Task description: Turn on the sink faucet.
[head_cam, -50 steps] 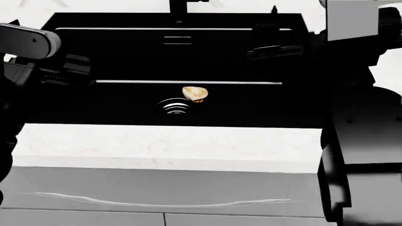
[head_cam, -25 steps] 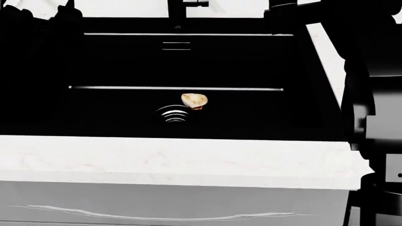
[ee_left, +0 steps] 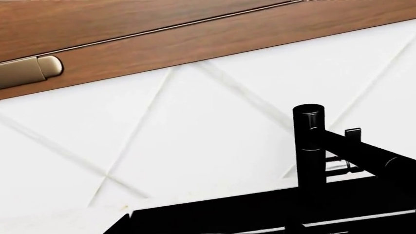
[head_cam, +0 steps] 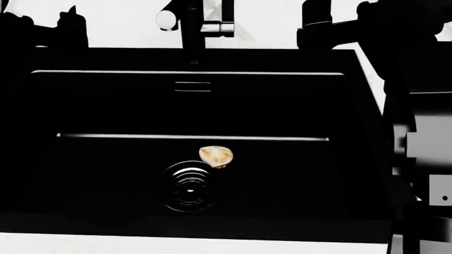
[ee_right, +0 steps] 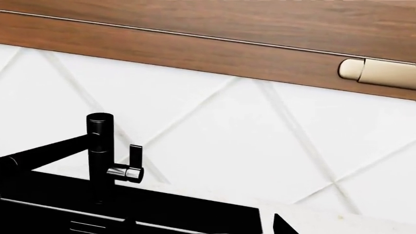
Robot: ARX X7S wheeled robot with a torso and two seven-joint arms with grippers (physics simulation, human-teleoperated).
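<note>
The matte black sink faucet stands behind the sink, with its white spout end to the left and its short lever to the right. The left wrist view shows the faucet's upright cylinder and its spout tube. The right wrist view shows the faucet and its lever. My left gripper is a dark shape at the sink's back left. My right gripper is at the back right. Both are apart from the faucet, and their jaws blend into the black.
A tan shell-shaped object lies in the basin beside the ringed drain. An overflow slot sits in the back wall. A white countertop runs along the front. Wooden cabinets with brass handles hang above the white tiled wall.
The head view has moved closer and tilted up, so the sink looks larger and the faucet's spout end now shows. Both arms have risen to the sink's back corners.
</note>
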